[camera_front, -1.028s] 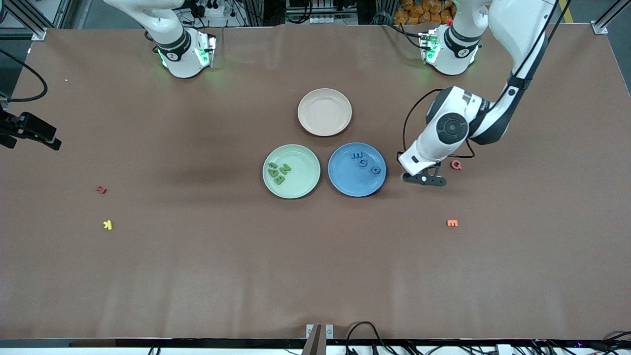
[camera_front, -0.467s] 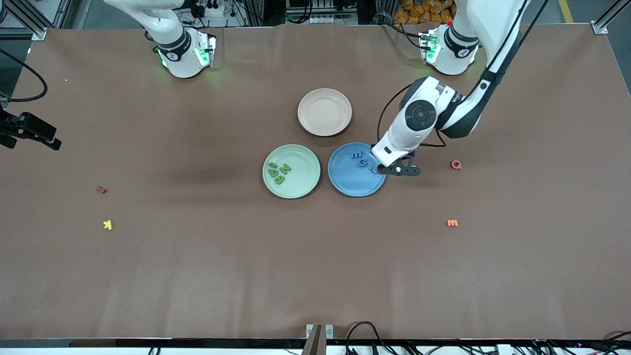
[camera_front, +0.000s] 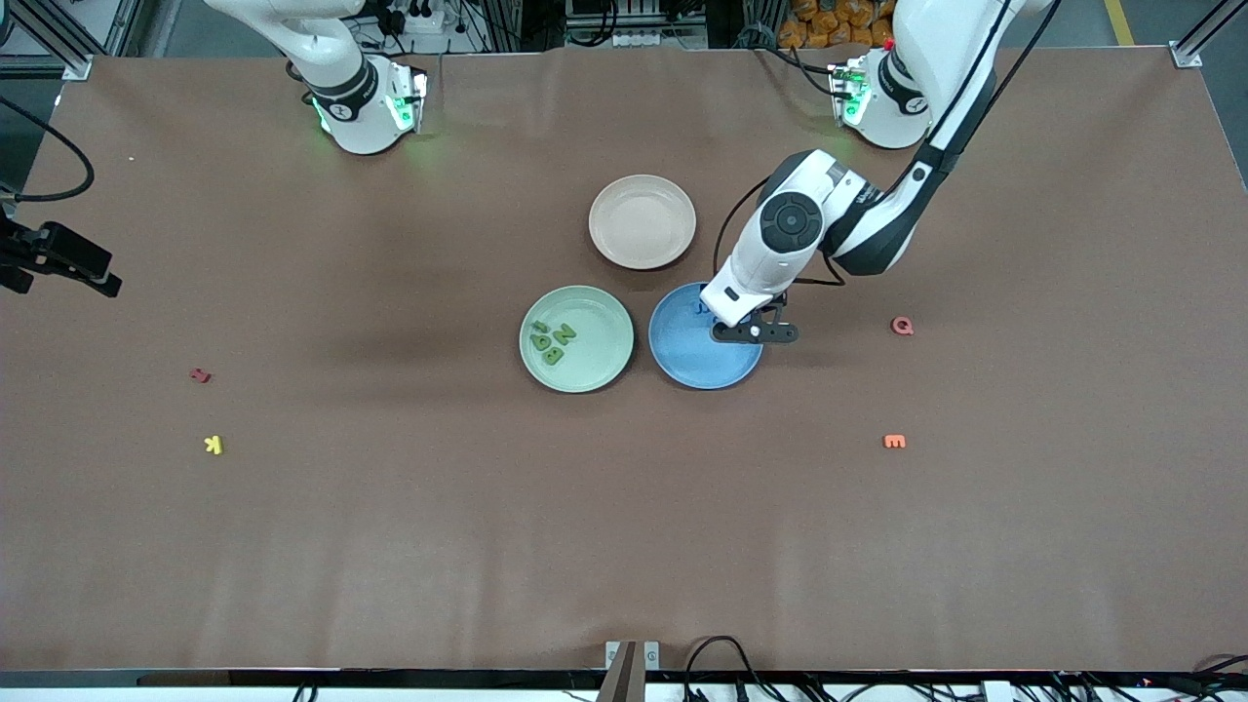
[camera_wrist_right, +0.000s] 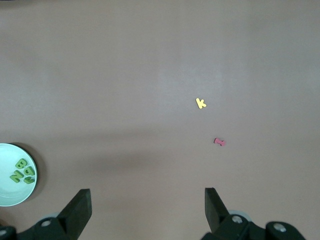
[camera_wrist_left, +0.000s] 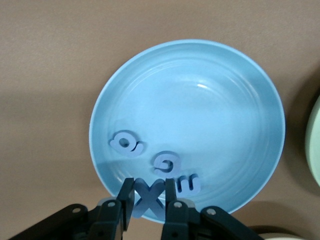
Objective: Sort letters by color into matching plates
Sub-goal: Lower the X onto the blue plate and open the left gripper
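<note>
Blue X [camera_wrist_left: 148, 196] pinched in my left jaws [camera_wrist_left: 149, 201], over the blue plate's [camera_wrist_left: 240, 165] rim, above the E. Releasing here risks it bouncing out onto the tabletop. Right jaws [camera_wrist_right: 147, 202] wide, waiting.

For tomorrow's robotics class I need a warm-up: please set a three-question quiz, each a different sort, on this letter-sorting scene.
1. True or false: the left gripper holds a blue X letter over the blue plate.
2. How many blue letters already lie in that plate? A) one B) three C) five
3. Fill in: the right gripper, waiting above the table, has its fingers ____.

Key: 1 true. 2 B: the Q, the G and the E. 3 open.
</note>
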Controlling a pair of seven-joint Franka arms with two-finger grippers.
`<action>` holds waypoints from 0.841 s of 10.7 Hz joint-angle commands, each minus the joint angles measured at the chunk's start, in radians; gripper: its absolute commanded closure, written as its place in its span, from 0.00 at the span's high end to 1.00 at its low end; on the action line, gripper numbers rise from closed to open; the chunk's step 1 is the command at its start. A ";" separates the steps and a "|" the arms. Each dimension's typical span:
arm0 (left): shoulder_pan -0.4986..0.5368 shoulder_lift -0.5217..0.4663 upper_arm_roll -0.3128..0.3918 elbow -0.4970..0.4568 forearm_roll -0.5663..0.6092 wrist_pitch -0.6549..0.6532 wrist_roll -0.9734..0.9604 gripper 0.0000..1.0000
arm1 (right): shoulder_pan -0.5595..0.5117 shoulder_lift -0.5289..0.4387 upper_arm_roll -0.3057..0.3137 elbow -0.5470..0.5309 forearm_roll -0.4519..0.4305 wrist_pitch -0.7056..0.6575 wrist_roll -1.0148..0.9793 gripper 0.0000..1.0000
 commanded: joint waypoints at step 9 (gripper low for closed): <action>-0.055 0.065 0.030 0.143 0.048 -0.023 0.019 1.00 | 0.005 -0.021 -0.004 -0.024 0.008 0.007 -0.009 1.00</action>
